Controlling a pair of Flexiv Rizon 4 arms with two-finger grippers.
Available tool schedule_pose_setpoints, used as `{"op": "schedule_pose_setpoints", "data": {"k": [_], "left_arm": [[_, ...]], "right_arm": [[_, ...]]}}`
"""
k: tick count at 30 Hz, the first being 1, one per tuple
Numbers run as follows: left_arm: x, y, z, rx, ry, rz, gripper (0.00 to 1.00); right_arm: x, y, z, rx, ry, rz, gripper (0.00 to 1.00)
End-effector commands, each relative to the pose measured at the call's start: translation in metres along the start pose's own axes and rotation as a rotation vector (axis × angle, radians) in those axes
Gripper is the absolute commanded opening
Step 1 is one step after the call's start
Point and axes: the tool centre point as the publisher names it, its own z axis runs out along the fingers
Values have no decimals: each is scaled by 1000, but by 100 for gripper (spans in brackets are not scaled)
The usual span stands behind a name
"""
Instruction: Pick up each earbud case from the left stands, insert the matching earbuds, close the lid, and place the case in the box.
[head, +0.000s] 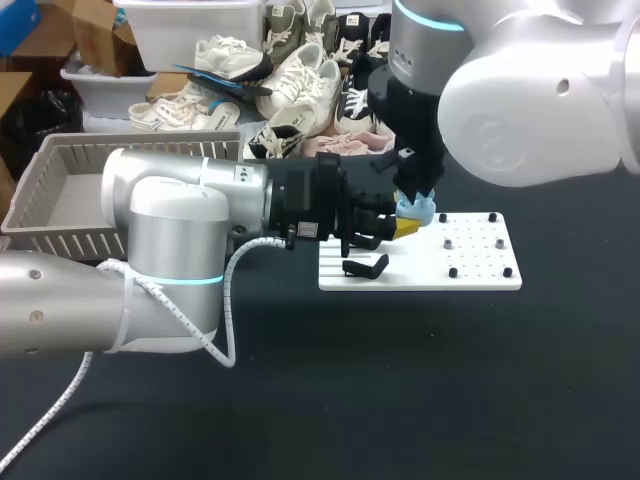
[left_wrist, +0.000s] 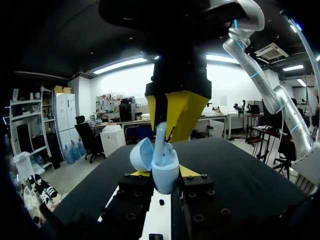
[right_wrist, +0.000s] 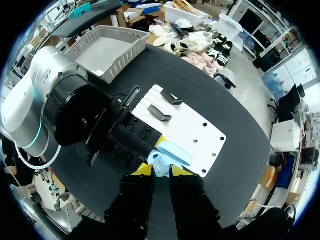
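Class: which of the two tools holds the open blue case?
The left tool, level from the side, grips the case; the right tool, pointing down from above, pinches only an earbud.

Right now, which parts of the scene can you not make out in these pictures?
Head view: the blue case is mostly hidden between both arms' jaws.
Left wrist view: the case's inside is hidden by its own wall; besides the earbud sticking out, a second cannot be confirmed.
Right wrist view: the right jaws partly cover the case's opening.
Head view: the left arm hides part of the basket.
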Motion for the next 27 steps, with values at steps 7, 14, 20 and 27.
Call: {"op": "schedule_pose_setpoints", "data": {"k": [7,14,20,27], "left_arm": [[0,0,0,-1,-3,1,0],[0,0,0,-1,-3,1,0],[0,0,0,-1,-3,1,0],[0,0,0,-1,-3,1,0]], "right_arm": [[1,5,5,-4,6,-2,0],[2,4,7,-5,12,-1,0],[0,5,9,-6,16,-3,0],[-2,5,11,-8,24,-9,0]]}}
